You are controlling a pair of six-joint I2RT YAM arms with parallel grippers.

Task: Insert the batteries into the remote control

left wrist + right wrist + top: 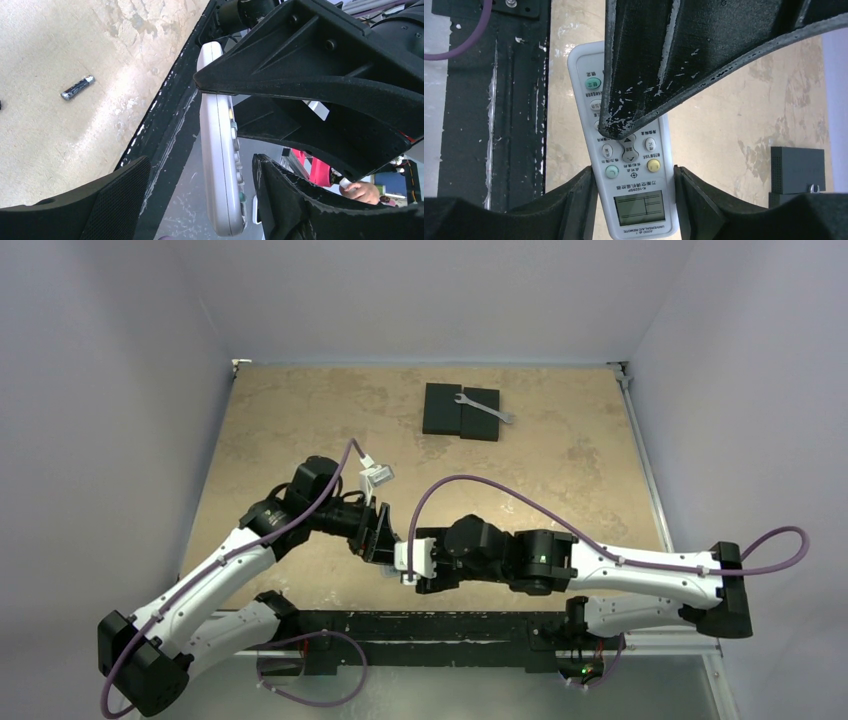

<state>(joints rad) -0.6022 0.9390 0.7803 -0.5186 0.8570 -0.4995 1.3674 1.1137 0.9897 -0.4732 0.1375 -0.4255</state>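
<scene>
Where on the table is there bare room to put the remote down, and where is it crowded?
Free: the tabletop between the black blocks and the right arm, and the far-left corner beside the blocks. Crowded: the near edge at centre, where the left fingers and right fingers flank the remote control, with one battery nearby.

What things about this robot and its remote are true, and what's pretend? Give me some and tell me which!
1. The right gripper holds the remote control by its side edges. True.
2. A battery lies on the table. True.
3. The wrench lies on bare table. False: it lies on the black blocks.
4. The remote control is black. False: it is white.
5. The left gripper grips a battery. False: it is open and holds nothing.
</scene>
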